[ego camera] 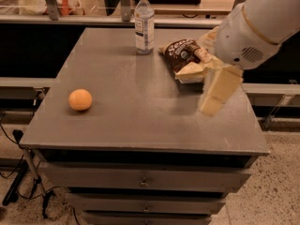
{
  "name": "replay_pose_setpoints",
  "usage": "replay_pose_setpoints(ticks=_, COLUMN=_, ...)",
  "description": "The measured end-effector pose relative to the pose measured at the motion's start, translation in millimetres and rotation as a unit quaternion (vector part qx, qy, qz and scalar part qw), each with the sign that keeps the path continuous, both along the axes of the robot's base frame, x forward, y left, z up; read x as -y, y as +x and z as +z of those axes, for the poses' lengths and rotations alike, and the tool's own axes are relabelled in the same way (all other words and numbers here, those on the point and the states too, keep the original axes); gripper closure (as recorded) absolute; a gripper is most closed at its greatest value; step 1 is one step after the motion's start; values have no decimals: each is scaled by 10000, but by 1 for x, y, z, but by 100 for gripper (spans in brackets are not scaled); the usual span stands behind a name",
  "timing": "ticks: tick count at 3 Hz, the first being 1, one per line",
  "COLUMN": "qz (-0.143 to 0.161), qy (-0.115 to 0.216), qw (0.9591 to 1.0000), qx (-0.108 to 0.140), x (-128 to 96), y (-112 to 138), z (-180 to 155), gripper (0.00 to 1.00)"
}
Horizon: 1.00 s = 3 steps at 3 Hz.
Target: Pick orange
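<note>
Grey table (140, 130) | orange (80, 100) near left edge | gripper (216, 93) apparently above right side

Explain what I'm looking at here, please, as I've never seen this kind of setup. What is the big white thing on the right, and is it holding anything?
There is only one picture of this moment, from a single camera looking down at a grey table top with drawers beneath. The big white thing is a robot's arm, reaching in from the upper right. Its cream-coloured end is the claw, hanging above the table's right side, beside a snack bag. A water bottle stands upright at the back. The orange lies alone on the left, well apart from the claw, so it is not held.
</note>
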<state>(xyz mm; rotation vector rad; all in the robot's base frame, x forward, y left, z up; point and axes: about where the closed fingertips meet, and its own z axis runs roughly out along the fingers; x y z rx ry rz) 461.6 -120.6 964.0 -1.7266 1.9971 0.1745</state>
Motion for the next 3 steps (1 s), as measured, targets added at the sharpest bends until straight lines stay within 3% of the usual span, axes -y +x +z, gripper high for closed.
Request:
replay_pose_setpoints(ticks=1, qz=432, qy=899, qw=9950, qx=-51, x=-67, y=20, z=-17, gripper=0)
replay_pose_setpoints(ticks=3, qz=442, qy=1046, qw=9935, qx=-7, x=-76, y=23, z=-14, gripper=0)
